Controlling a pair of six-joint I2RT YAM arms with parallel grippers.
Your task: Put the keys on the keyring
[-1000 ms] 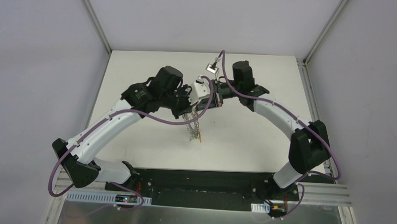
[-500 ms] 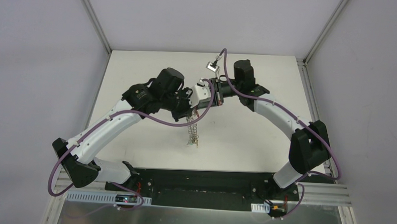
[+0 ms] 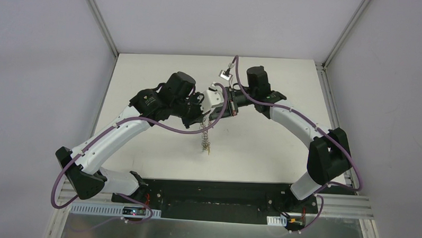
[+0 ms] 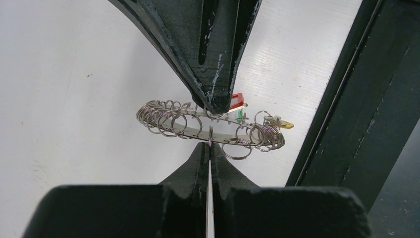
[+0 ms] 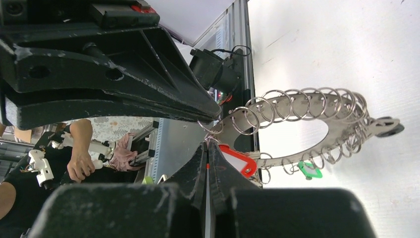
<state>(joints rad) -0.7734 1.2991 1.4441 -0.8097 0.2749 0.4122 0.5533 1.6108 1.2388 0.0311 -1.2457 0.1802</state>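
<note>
White surface point(image 3: 271, 147) fills mid scene. L arm point(image 3: 121, 132) reaches in from near left, R arm point(image 3: 299, 122) from near right; both meet over the surface centre, slightly far of mid.

Left tool point(image 4: 208, 148): fingers pressed together, tip pinching one small wire loop on the keyring point(image 4: 198, 131) rim. Right tool point(image 5: 207, 145): also pressed together, tip right at the rim coils, touching or just beside the red key point(image 5: 240, 161); can't tell exactly what it pinches. The two tips are opposite each other w/ the ring rim between them.

Keyring hangs from the tools toward the near side, seen edge-on in top view point(image 3: 204, 139); can't tell if its low end touches the surface.

Keys sit along the ring's coil rim: red one near the tool tips, green key point(image 5: 311, 171) further along the same side, black key point(image 5: 389, 130) at the end away from the tools, yellow key point(image 4: 282, 123) at the ring's right end in the L wrist view.
</note>
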